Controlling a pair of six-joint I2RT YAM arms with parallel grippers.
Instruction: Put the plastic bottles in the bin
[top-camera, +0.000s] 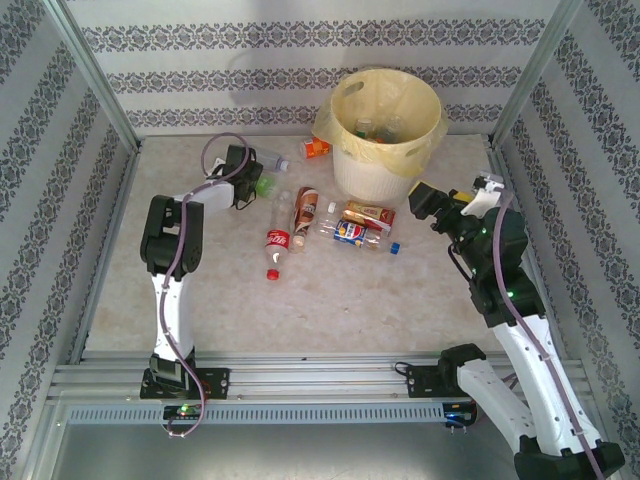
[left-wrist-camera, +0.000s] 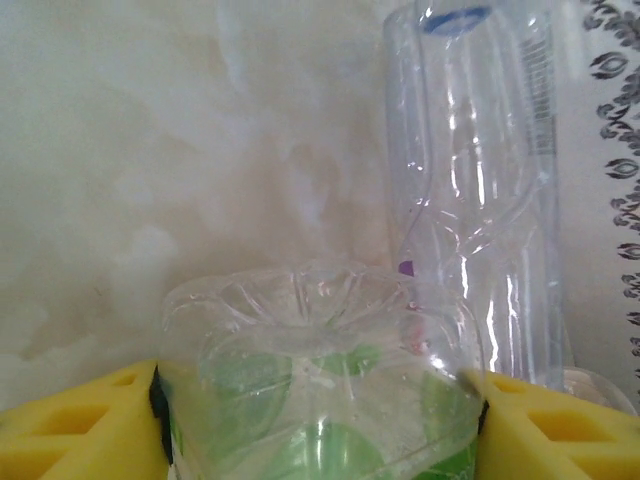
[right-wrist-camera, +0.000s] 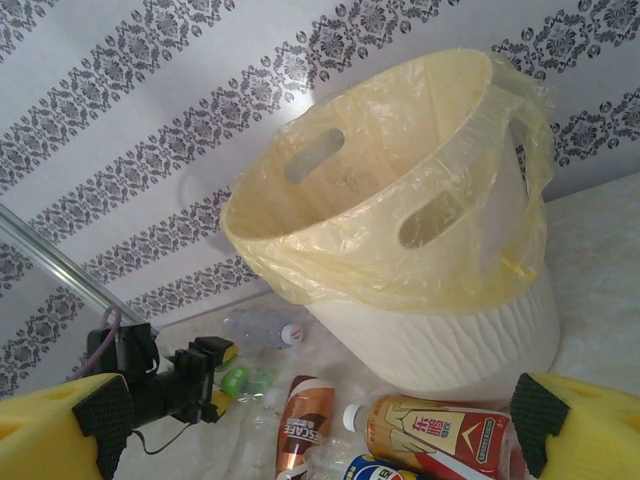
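Green-labelled bottle (left-wrist-camera: 318, 395) sits clamped in the low, outstretched left gripper (top-camera: 260, 185).

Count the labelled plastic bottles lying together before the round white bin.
4: red-labelled clear plastic bottle leftmost, brown-labelled one beside it, orange-labelled one rightmost, blue-labelled one alongside it. Unlabelled ones may hide among them.

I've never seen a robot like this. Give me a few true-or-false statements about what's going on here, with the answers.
1. The left hand grips a green-labelled bottle. True.
2. The bin lies tipped on its side. False: it stands upright.
3. The right hand holds a bottle. False: it is open and empty.
4. Several bottles lie on the table near the bin, among them a red-labelled bottle. True.
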